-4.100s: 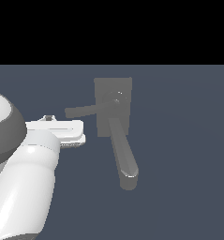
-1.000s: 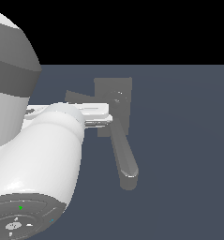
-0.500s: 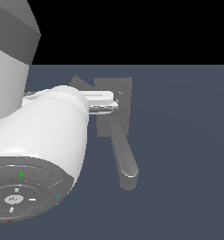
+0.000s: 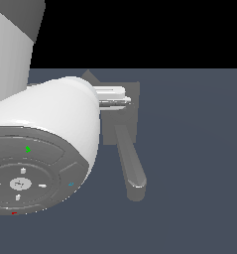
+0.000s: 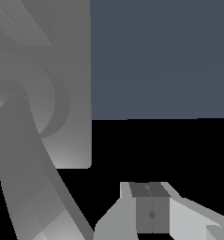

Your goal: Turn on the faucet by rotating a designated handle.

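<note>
The grey faucet stands on a square base plate (image 4: 131,124), and its thick rounded spout (image 4: 131,166) reaches toward the camera in the exterior view. Only the handle's (image 4: 88,77) tip shows there, a thin grey bar poking out above my white arm at the plate's far left corner. My gripper (image 4: 121,96) lies across the upper part of the plate, over the hub, which it hides. In the wrist view the round hub (image 5: 43,101) and handle (image 5: 24,173) fill one side. My gripper (image 5: 152,206) there is shut, pads together with nothing between them, beside the plate (image 5: 78,145).
My bulky white arm (image 4: 50,144) fills the exterior view's left and hides that side of the faucet. Dark blue-grey floor (image 4: 194,149) spreads around the fixture.
My arm and gripper have slid toward the exterior view's right, onto the base plate. The handle has swung from pointing left to pointing up and away. The spout has stayed put.
</note>
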You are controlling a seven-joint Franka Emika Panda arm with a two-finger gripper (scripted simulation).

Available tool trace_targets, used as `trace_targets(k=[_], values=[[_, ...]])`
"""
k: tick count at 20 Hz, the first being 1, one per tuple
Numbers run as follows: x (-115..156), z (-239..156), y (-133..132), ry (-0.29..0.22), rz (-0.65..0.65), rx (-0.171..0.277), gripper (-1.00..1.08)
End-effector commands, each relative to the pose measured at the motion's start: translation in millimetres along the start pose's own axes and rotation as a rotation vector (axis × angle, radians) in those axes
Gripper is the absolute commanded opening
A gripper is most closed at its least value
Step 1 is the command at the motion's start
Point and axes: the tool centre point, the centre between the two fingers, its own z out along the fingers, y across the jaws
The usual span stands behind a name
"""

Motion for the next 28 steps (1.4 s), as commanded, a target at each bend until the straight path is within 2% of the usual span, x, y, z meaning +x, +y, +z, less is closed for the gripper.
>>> trace_targets(k=[1,19,20,21,28], values=[[-6.1,0.2,-5.9,-0.003,0.000,0.001,-1.00],[-53.7,-0.8,-51.1,-0.016,-0.001,0.003,-1.00],[-53.7,-0.8,-51.1,-0.016,-0.001,0.003,-1.00],[-48.7,-1.9,-49.7,-0.055,0.049,0.006,-1.00],[-54.4,-1.9,-70.8,-0.043,0.034,0.005,-1.00]])
